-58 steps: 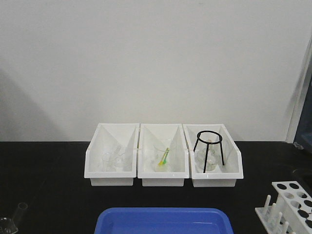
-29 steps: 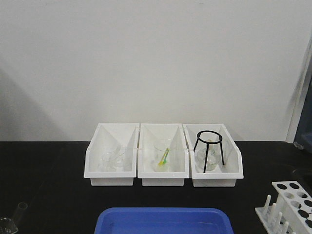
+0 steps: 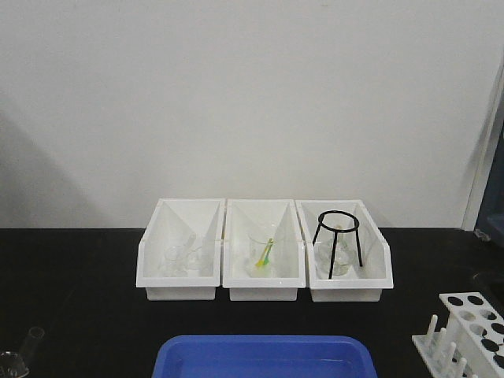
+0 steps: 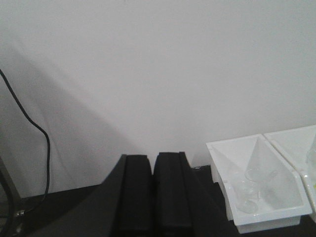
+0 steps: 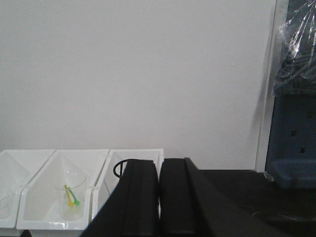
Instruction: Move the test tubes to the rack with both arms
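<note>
The rack and one test tube are cropped by the frame's edge; left fingers and right fingers sit closed, empty, level.

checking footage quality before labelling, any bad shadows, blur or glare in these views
Front view: soft focus, clear glassware in the white bins barely reads, faint shadow on the wall at left. Left wrist view: broad diagonal shadow on the wall, left gripper near-black without detail. Right wrist view: even light, right gripper equally underexposed.
</note>
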Controlling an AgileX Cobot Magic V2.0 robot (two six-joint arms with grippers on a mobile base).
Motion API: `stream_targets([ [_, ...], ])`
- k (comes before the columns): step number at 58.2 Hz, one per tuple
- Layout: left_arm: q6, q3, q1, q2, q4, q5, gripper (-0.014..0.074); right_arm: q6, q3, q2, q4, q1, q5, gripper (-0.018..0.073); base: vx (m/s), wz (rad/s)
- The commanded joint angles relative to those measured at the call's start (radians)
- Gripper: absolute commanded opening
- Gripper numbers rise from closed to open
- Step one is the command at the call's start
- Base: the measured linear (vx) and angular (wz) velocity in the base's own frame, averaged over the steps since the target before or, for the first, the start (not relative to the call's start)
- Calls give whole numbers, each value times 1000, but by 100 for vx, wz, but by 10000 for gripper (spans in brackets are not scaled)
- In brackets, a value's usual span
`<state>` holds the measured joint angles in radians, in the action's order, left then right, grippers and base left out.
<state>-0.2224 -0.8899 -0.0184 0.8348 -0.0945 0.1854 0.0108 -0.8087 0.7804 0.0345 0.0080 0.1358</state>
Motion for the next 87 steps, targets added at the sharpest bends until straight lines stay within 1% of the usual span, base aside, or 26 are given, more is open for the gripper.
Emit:
stream_targets([
  [1,-43,-38,0,12,-2,-70,296,2,-37,6,-2,0,-67,306,0,0],
  [3,-54,-38,0,19,-2,-70,333,2,-37,11,-2,0,-71,364,0,0],
  [4,-61,-38,-1,25,-2,-70,372,2,-37,11,-2,0,-71,387,0,0],
  [6,-62,-38,-1,33,-2,-71,400,2,-37,11,-2,0,-79,442,0,0],
  [7,-62,-38,-1,39,-2,-71,440,2,-37,14,-2,0,-79,473,0,0],
  [10,-62,-38,-1,54,-2,-71,495,2,-37,19,-2,0,-85,536,0,0],
  [13,-62,-38,-1,75,-2,-71,556,2,-37,19,-2,0,-86,578,0,0],
  [16,-62,-38,-1,92,-2,-71,597,2,-37,19,-2,0,-86,615,0,0],
  [21,-61,-38,-1,115,-3,-75,630,2,-37,19,-2,0,-86,642,0,0],
  [26,-47,-38,-1,139,-4,-87,627,2,-37,19,-2,0,-84,638,0,0],
  [32,-11,-38,-1,158,-6,-82,607,2,-37,19,-2,0,-84,627,0,0],
  [38,-16,-23,-1,180,-3,-68,575,2,-37,19,-2,0,-84,604,0,0],
  [43,-54,30,-1,183,-3,-74,552,2,-37,19,-2,0,-85,578,0,0],
  [47,-101,104,-3,181,-3,-86,531,3,-37,19,-2,0,-85,557,0,0],
  [49,-139,146,-3,175,-3,-93,517,6,-37,19,-3,0,-88,548,0,0],
  [54,-191,254,-9,161,-3,-126,490,20,-37,19,-3,0,-94,530,0,0],
  [60,-221,381,-34,143,-3,-196,461,47,-37,21,-4,0,-97,519,0,0],
  [64,-221,450,-52,139,2,-243,448,70,-37,30,-6,0,-105,515,0,0],
  [68,-221,516,-53,139,5,-321,444,79,-37,45,-6,0,-115,515,0,0],
  [69,-221,535,-53,140,5,-365,445,81,-37,49,-6,0,-118,515,0,0],
  [70,-221,554,-53,141,5,-377,444,84,-37,54,-6,0,-119,515,0,0],
  [80,-216,665,-53,202,5,-760,444,86,-37,107,-6,0,-129,515,0,0],
  [82,-212,671,-53,226,5,-799,444,86,-37,118,-6,0,-129,515,0,0],
  [83,-210,671,-53,242,5,-841,444,86,-37,123,-6,0,-129,515,0,0],
  [87,-209,667,-53,290,6,-918,444,88,-37,144,-6,0,-130,515,0,0],
])
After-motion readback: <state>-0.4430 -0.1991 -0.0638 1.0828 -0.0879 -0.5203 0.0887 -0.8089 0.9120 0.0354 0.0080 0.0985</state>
